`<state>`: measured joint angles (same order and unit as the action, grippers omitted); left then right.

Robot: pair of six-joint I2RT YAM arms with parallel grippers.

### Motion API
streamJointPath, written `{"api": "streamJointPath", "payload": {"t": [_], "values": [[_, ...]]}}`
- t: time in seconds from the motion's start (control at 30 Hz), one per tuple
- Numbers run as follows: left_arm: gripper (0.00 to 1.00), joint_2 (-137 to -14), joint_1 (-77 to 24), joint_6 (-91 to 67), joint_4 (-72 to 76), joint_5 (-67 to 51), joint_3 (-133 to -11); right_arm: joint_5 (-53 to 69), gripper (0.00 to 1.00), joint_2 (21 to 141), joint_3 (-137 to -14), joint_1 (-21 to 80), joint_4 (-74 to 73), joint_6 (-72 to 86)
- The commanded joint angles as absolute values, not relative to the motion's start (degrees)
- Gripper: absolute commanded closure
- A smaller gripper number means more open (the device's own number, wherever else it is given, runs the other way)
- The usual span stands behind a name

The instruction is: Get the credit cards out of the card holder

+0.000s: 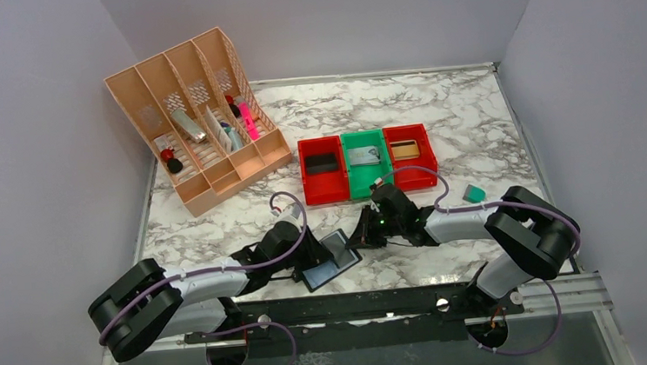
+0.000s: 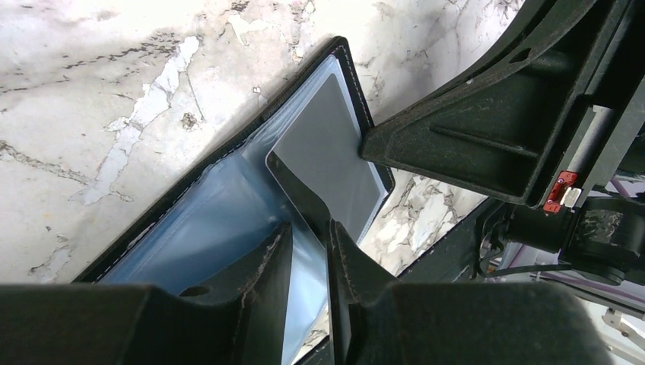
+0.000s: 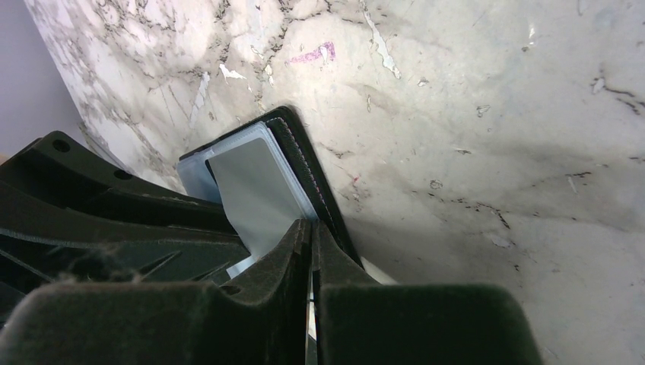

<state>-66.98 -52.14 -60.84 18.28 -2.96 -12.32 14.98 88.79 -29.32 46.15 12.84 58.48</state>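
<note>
Filling the bottom of the left wrist view, the left gripper (image 2: 310, 228) has its fingers (image 2: 262, 266) a little apart, with pale blue sleeve showing through the gap. The lower corner of a grey credit card (image 2: 327, 144) meets the tip of one of them. The card lies askew on the open card holder (image 2: 205, 220), which sits low and centre in the overhead view between the two wrists. It rests on a white marble table (image 1: 473, 127) with grey veins. The right gripper (image 3: 310, 228) is pressed together on the holder's edge, where card and black rim meet, with only a hairline slit between its pads. Plain lilac-grey walls (image 1: 28, 127) close the table in on the left, back and right. In the upper left stands a peach organiser (image 1: 197, 114) with pens and markers in its slots. At centre the left red bin (image 1: 323, 169), the green bin (image 1: 365, 162) and the right red bin (image 1: 411, 151) stand in a row, each holding something flat, too small to tell. A small teal block (image 1: 474, 192) lies at the right, apart from them. A black rail (image 1: 356, 306) crosses the bottom. The right gripper's dark body blocks the right side of the left wrist view. The left arm hides the holder's left part in the right wrist view.
</note>
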Motion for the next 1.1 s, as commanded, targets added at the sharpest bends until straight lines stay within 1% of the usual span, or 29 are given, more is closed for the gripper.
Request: {"api": "streamJointPath", "payload": {"t": [0.0, 0.27, 0.37, 0.5, 0.67, 0.8, 0.93, 1.07], "values": [[0.74, -68.89, -52.30, -60.41, 18.43, -2.91, -12.61, 10.73, 0.90, 93.20, -26.72, 46.93, 4.48, 56.52], [0.78, -70.25, -52.30, -60.80, 20.46, -1.96, -12.81, 10.60, 0.90, 92.66, -26.21, 46.93, 4.24, 56.52], [0.85, -69.84, -52.29, -60.49, 20.57, -1.51, -13.00, 10.39, 0.90, 92.27, -25.95, 46.93, 3.95, 56.60], [1.00, -69.12, -52.29, -58.65, 20.48, -2.07, -13.31, 8.88, 0.90, 91.20, -25.56, 46.93, 2.44, 56.97], [1.00, -69.80, -52.29, -53.28, 18.42, -5.57, -16.90, 6.34, 0.90, 88.09, -23.04, 46.93, 1.29, 58.76], [1.00, -72.86, -52.29, -46.74, 10.71, -7.88, -24.06, 4.81, 0.90, 85.50, -20.78, 46.93, 0.96, 60.60], [1.00, -75.54, -52.32, -41.83, 3.15, -7.10, -29.56, 1.87, 0.90, 82.21, -20.26, 46.92, -1.04, 61.71], [1.00, -76.50, -52.21, -40.45, -0.91, -5.89, -30.57, -0.74, 0.90, 79.91, -20.64, 46.93, -3.45, 62.20]]}}
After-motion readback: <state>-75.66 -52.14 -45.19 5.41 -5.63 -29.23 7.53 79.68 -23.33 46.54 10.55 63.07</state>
